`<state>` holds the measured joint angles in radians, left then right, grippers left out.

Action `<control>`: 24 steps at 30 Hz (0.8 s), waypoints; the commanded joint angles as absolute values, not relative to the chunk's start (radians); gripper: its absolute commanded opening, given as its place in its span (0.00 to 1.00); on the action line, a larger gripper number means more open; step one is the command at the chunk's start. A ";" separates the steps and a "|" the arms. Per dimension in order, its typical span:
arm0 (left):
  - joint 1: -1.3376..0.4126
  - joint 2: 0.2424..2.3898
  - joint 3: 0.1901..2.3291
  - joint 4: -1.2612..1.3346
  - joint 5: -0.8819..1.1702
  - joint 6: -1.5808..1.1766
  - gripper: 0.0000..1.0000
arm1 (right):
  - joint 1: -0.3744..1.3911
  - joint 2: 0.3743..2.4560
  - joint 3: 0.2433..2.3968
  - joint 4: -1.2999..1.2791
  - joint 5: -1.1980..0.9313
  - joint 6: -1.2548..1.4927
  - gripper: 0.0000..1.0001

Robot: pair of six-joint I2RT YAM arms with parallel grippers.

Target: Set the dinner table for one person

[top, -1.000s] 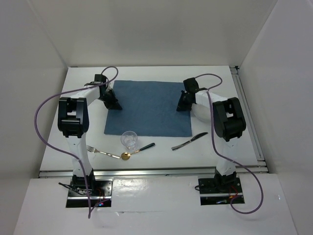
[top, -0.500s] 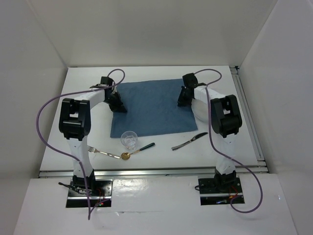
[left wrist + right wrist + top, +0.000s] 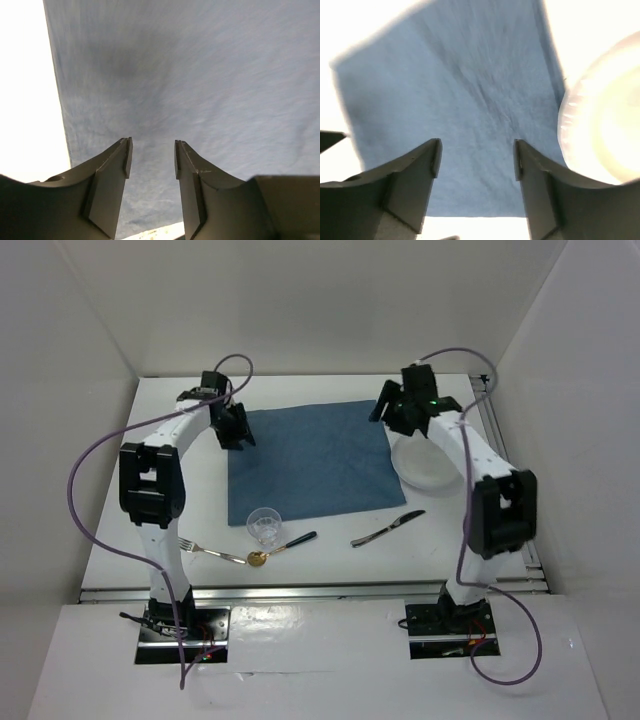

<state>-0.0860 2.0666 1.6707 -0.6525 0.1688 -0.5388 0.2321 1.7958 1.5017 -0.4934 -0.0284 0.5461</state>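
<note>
A blue rectangular cloth (image 3: pixel 310 460) lies flat on the white dinner table (image 3: pixel 330 565), slightly turned. My left gripper (image 3: pixel 238 432) hovers over the cloth's far left corner; in the left wrist view it (image 3: pixel 152 157) is open, with only blue cloth (image 3: pixel 200 75) beneath the jaws. Above the far right corner hangs my right gripper (image 3: pixel 386 412), raised; in the right wrist view it (image 3: pixel 476 160) stands open and holds nothing, the cloth (image 3: pixel 470 100) below it. Just right of the cloth sits a white plate (image 3: pixel 425 468), whose rim (image 3: pixel 600 135) shows in the right wrist view.
A clear drinking glass (image 3: pixel 264 525) stands at the cloth's near left corner. In front of it lie a silver fork (image 3: pixel 205 550) and a gold spoon with a dark handle (image 3: pixel 282 547). A knife (image 3: pixel 388 528) lies near the cloth's near right corner.
Both grippers were shut on the cloth's far corners and have opened, letting it go. The cloth shifted right and turned a little. The right arm rose and swung to the right.
</note>
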 commanded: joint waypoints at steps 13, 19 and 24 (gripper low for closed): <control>-0.118 1.764 1.649 -0.687 0.164 -0.485 0.56 | -0.231 1.403 0.878 -0.399 -0.135 0.716 0.87; -0.136 1.596 1.464 -0.631 0.207 -0.485 0.56 | -0.255 1.474 0.836 -0.301 -0.150 0.726 0.89; -0.146 1.490 1.347 -0.574 0.207 -0.485 0.56 | -0.264 1.591 0.836 -0.218 -0.160 0.762 0.85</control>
